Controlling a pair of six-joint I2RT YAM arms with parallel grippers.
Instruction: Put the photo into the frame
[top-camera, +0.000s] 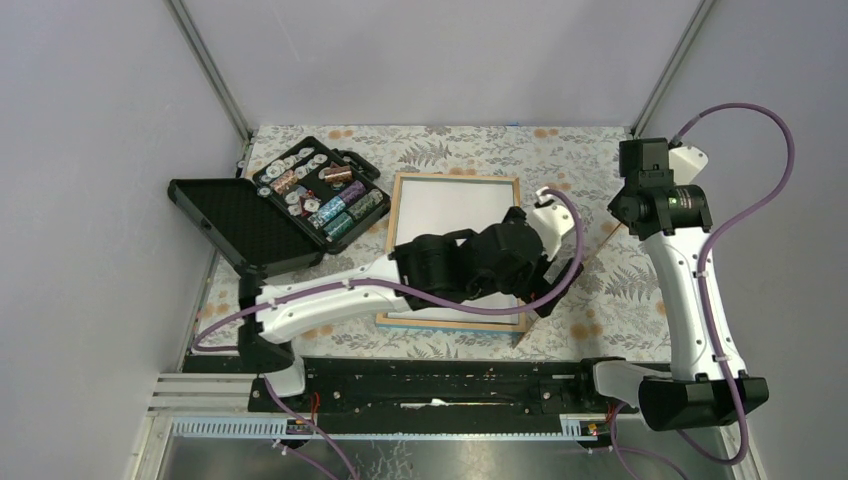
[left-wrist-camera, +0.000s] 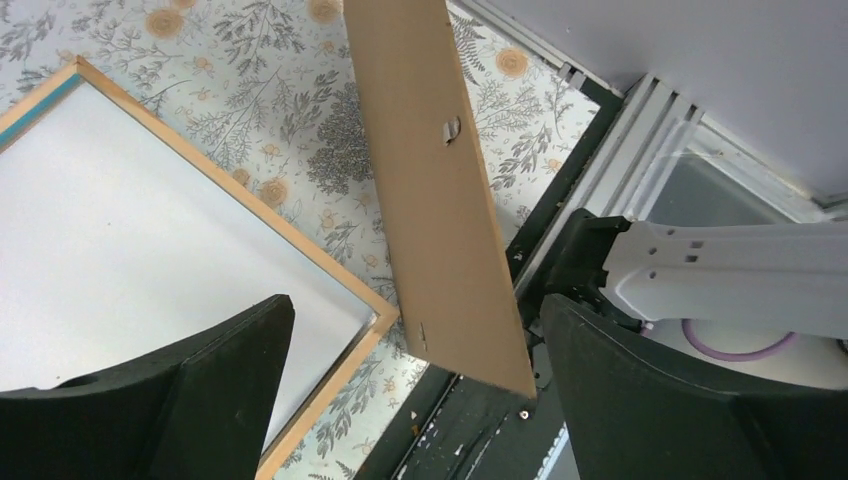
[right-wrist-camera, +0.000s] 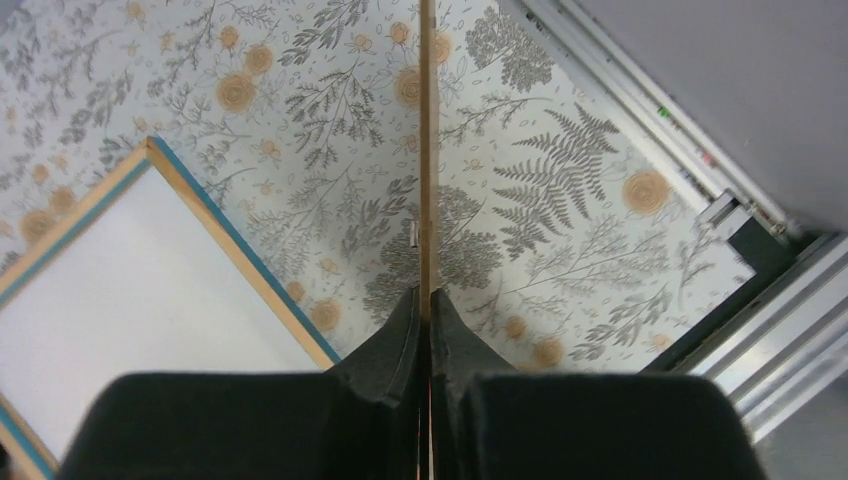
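While the right gripper (right-wrist-camera: 425, 300) pinches the brown backing board (right-wrist-camera: 427, 150) edge-on, the frame (top-camera: 455, 178) lies flat mid-table, light wood rim up, the photo (top-camera: 450, 215) showing only white inside; left gripper (left-wrist-camera: 415, 320) gapes wide above its corner.

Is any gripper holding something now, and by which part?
The right gripper pinches the brown board by one thin edge. The left gripper is open and holds nothing.
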